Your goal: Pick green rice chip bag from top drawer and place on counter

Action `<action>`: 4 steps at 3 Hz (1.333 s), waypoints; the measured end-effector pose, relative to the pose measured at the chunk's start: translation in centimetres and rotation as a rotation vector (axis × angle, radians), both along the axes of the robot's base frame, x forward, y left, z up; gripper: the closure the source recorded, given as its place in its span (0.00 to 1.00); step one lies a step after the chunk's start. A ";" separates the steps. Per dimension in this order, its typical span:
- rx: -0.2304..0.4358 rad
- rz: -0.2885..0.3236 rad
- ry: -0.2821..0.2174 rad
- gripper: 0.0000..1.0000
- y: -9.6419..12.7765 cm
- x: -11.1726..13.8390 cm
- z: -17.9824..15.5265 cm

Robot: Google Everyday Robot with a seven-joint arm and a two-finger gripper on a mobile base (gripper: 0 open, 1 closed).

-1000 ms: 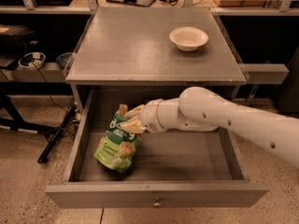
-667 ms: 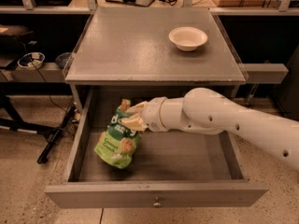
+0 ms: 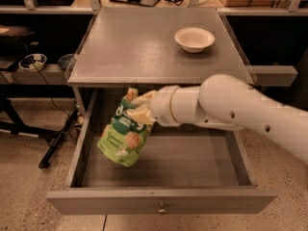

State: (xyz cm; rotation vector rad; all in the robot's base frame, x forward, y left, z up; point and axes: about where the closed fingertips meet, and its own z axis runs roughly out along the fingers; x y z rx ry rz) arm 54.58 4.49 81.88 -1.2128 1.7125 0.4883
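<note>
- Far left, one low shelf [image 3: 29, 76] sits beside the cabinet with two small round dishes [image 3: 32, 60] on it, a cable running off it.
- Below that, one black stand [image 3: 58, 137] leans across the speckled floor [image 3: 24, 186], its upper end close to the drawer's left side.
- Here's the prize: one green rice chip bag [image 3: 123, 134], and only one. It hangs tilted inside the open drawer's space, over the left half. Its crinkled top reaches up near the counter's front edge, its bottom corner points down toward the drawer floor. Whether that corner touches the floor, I cannot tell.
- Just right of the bag's top, the single gripper [image 3: 138, 108] has it. Two pale fingers [image 3: 144, 99] are pinched tight on the bag's upper end, one above and one below.
- Centre stage, one top drawer [image 3: 221, 201] is pulled wide open, one small metal knob [image 3: 161, 208] in the middle of its front panel. Apart from the bag, nothing shows inside it.
- Above it, one counter [image 3: 144, 47], flat and grey, with no bag on it.
- Right of centre on that counter, one white bowl [image 3: 194, 39], standing upright near the back, well apart from the bag.
- Right side, one thick white arm [image 3: 240, 107] reaches in from the lower right edge, crossing over the drawer to the gripper.
</note>
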 end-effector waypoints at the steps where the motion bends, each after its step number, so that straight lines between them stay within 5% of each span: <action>1: -0.028 -0.001 -0.048 1.00 0.1 -1.2 3.6; 3: -0.028 -0.012 -0.076 1.00 1.0 -0.8 4.8; 4: -0.001 -0.059 -0.207 1.00 1.2 0.4 11.0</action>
